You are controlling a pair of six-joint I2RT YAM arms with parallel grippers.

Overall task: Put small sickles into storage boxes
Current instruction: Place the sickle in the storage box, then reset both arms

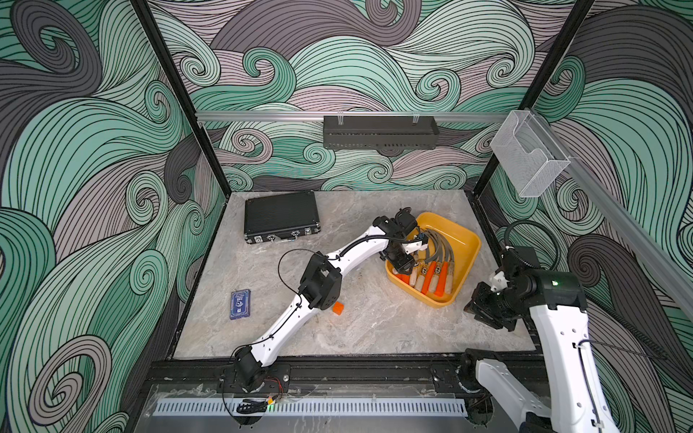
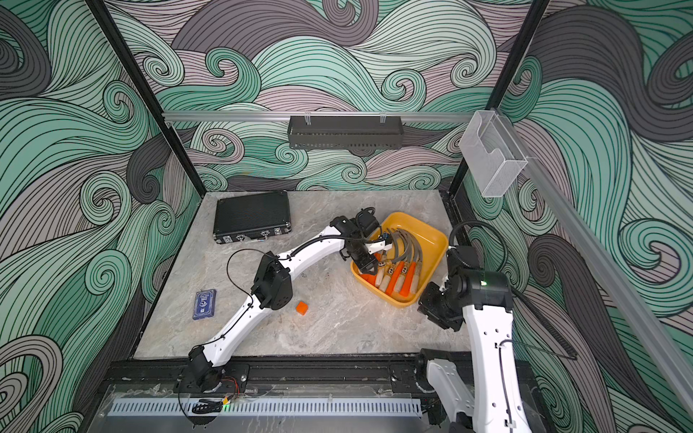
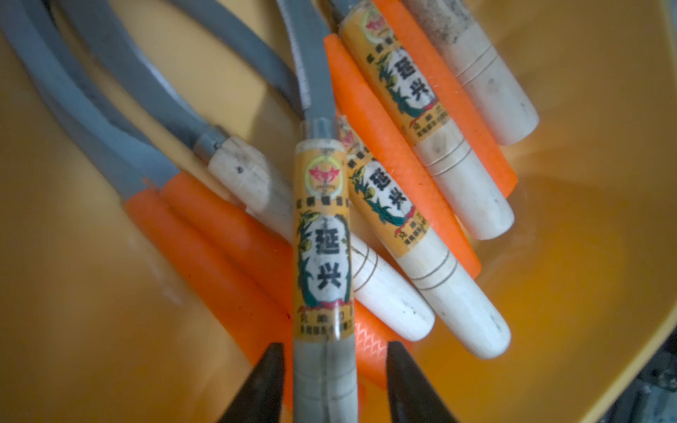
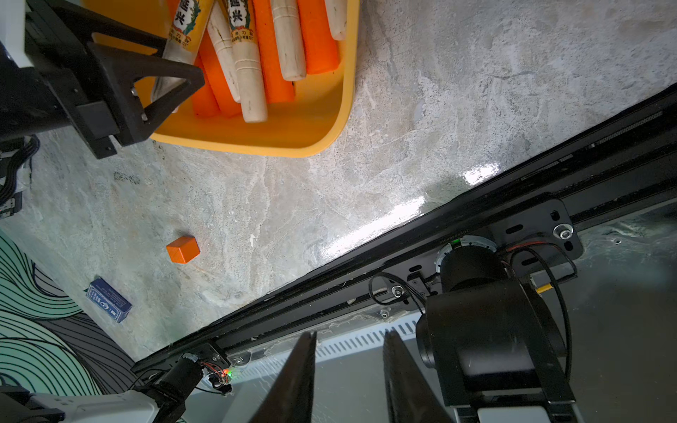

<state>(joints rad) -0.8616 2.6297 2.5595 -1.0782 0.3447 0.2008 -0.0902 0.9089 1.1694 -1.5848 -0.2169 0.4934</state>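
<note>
Right tool (image 4: pixel 350 335), empty with fingers apart, hovers near the yellow tray (image 1: pixel 461 240). Left tool (image 3: pixel 335 346), apart, straddles one labelled sickle (image 3: pixel 324 238) among the sickles (image 1: pixel 437 275) in the tray, hiding some handles from above.

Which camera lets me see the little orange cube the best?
The right wrist view. There the orange cube looks big and sharp, sitting alone on the table, with its edges clear. In both top views it is only a tiny orange spot on the table. The left wrist view does not show it at all.
</note>
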